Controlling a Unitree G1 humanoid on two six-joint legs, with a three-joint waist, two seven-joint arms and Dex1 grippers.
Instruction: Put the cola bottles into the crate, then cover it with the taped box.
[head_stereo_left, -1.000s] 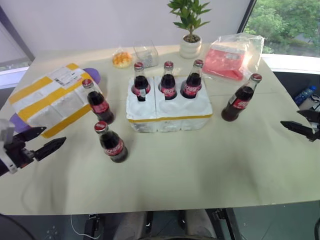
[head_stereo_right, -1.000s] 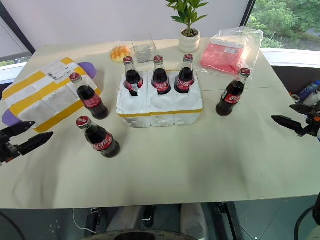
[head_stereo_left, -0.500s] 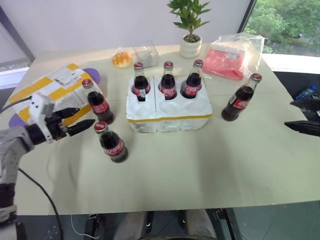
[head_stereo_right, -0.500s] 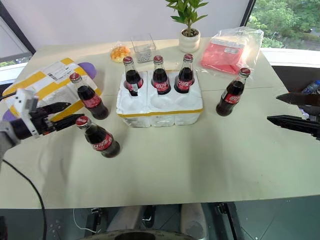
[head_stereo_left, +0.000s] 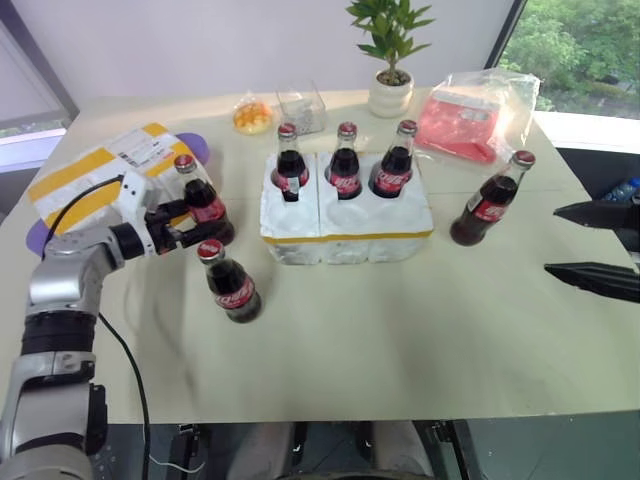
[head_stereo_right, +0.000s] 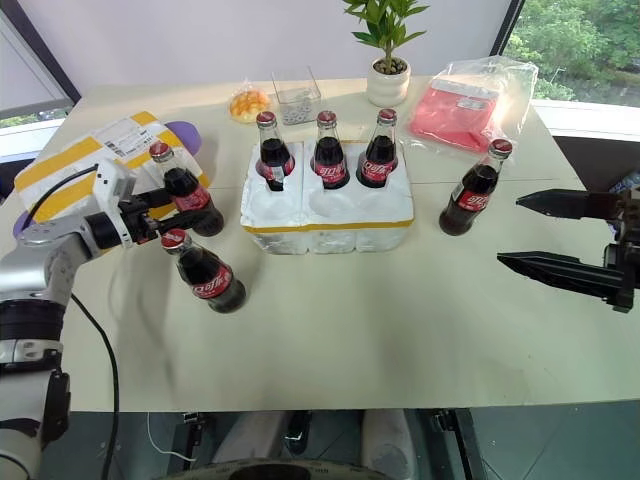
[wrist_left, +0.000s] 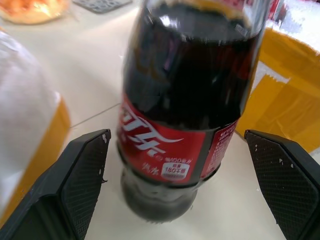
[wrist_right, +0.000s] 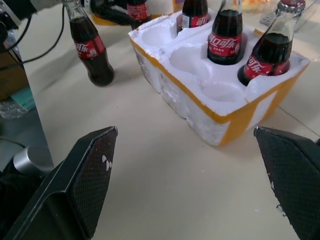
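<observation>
Six cola bottles stand on the table: three loose on the left and right, three in the back row of the crate (head_stereo_right: 327, 205), whose three front holes are bare. On the left lies one taped box (head_stereo_left: 95, 180), partly hidden behind the left arm. The left gripper (head_stereo_left: 190, 226) is wide open, fingers either side of the bottle beside the box (head_stereo_left: 204, 202), holding nothing. Another bottle (head_stereo_left: 230, 283) stands nearer. One bottle (head_stereo_right: 477, 187) stands right of the crate. The right gripper (head_stereo_right: 535, 232), cut off at the edge, gapes empty.
</observation>
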